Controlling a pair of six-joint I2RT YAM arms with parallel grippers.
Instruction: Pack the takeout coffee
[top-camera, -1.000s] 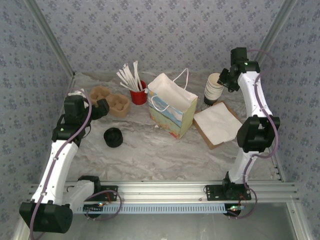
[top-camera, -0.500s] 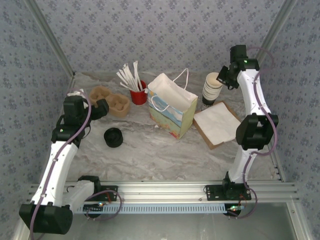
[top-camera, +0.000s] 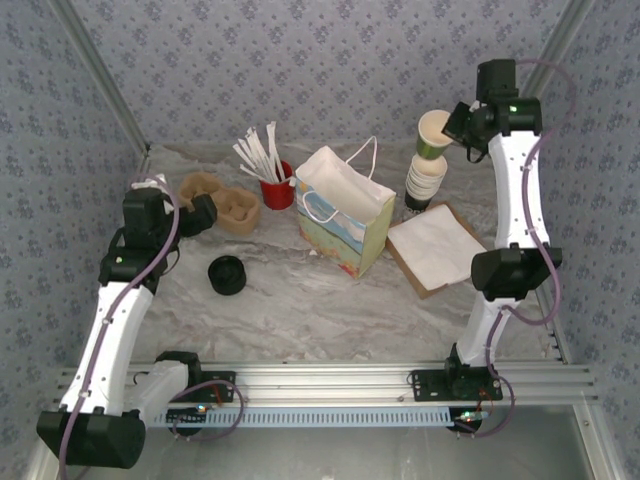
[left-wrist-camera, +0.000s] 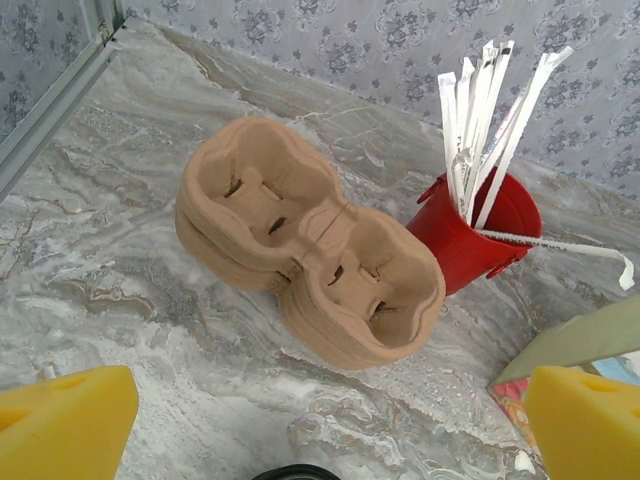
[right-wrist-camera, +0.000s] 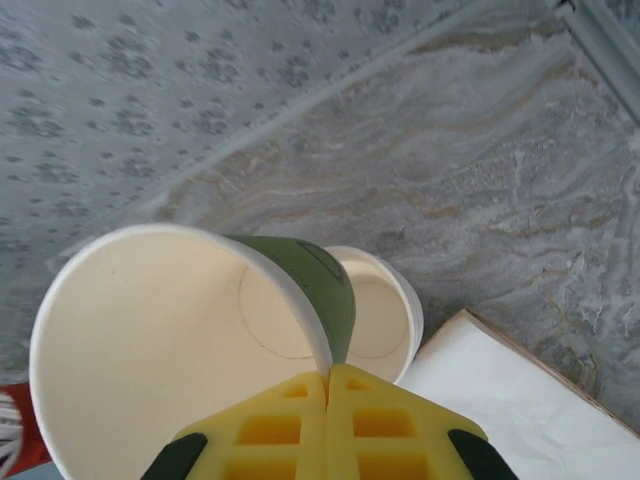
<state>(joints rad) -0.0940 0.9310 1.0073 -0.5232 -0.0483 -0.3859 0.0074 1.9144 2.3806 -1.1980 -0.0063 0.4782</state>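
The olive-green paper cup of the takeout coffee hangs tilted above the stack of white cups, open-topped with no lid on it. My right gripper is shut on its rim. In the right wrist view the yellow fingertips pinch the cup wall, and the stack lies below. A low black round piece sits on the table at the left. My left gripper stands open beside the brown cup carrier, and the left wrist view shows nothing between the gripper's fingers.
An open gift bag stands mid-table. A red holder of wrapped sticks is behind it, beside the carrier. White napkins on a brown board lie at the right. Patterned walls close in three sides.
My right gripper has shut on the green cup's rim and lifted it up off the stack. The left arm has barely moved.
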